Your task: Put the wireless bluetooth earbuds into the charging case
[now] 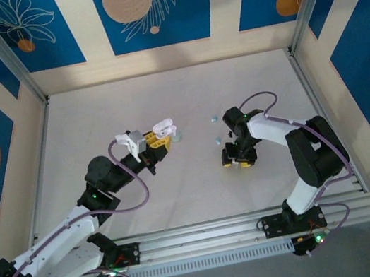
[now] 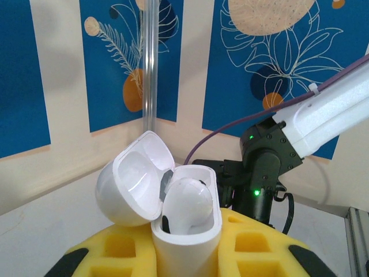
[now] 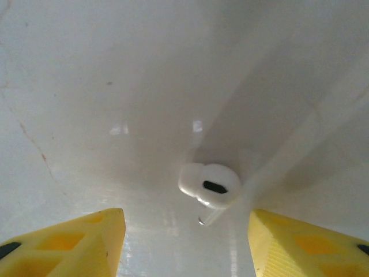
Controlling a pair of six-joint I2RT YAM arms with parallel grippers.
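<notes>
Earbud (image 3: 210, 186), white, lies on the table (image 3: 115, 86) at centre frame in the right wrist view, just beyond the right gripper (image 3: 185, 213). Jaws are roughly half open with a yellow fingertip (image 3: 81, 242) on either side of it, not touching, nothing held. Left gripper (image 2: 187, 262) is clamped on the charging case (image 2: 190, 231) at lower centre. Case is upright, lid (image 2: 135, 182) is hinged open to the left, and one seated earbud (image 2: 187, 199) sits inside. Top view: two small light-blue pieces lie just above the right gripper in frame, the farther one (image 1: 214, 117) higher up.
</notes>
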